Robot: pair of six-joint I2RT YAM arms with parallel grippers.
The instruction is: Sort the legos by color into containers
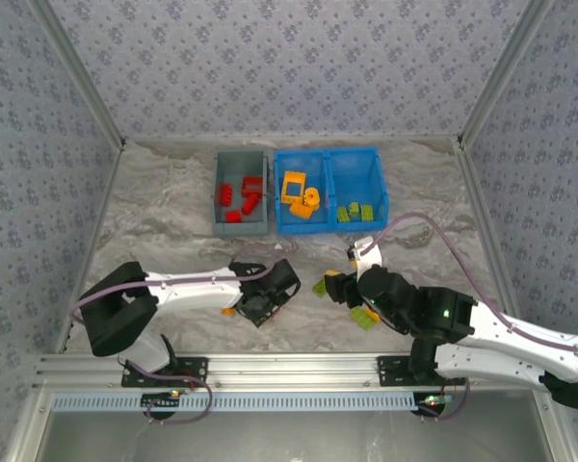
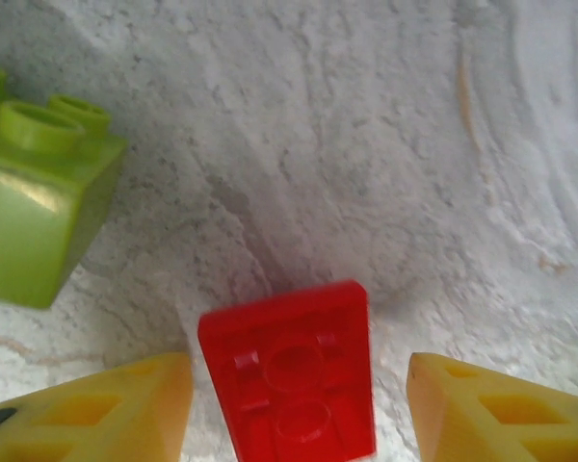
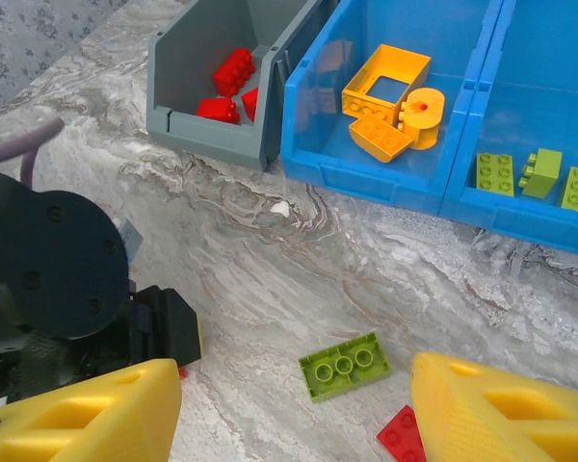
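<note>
Roughly two thirds of the sorting looks done. The gray bin (image 1: 241, 228) at the far side holds four reds (image 1: 250, 184) (as near as I can count from above). The blue bin (image 1: 329, 228) to its right holds three oranges (image 3: 390, 96) in its left compartment and three greens (image 3: 542, 173) in its right. At least two red and two green pieces are left on the table (image 1: 173, 221), nearer the arms. The left gripper (image 2: 299, 371) has its jaws open on either side of a red brick (image 2: 289, 404), not touching it, and a green brick (image 2: 39, 207) lies close by. The right gripper (image 3: 297, 385) is open too and empty, above a flat green (image 3: 345, 364) and a second red (image 3: 402, 438).
</note>
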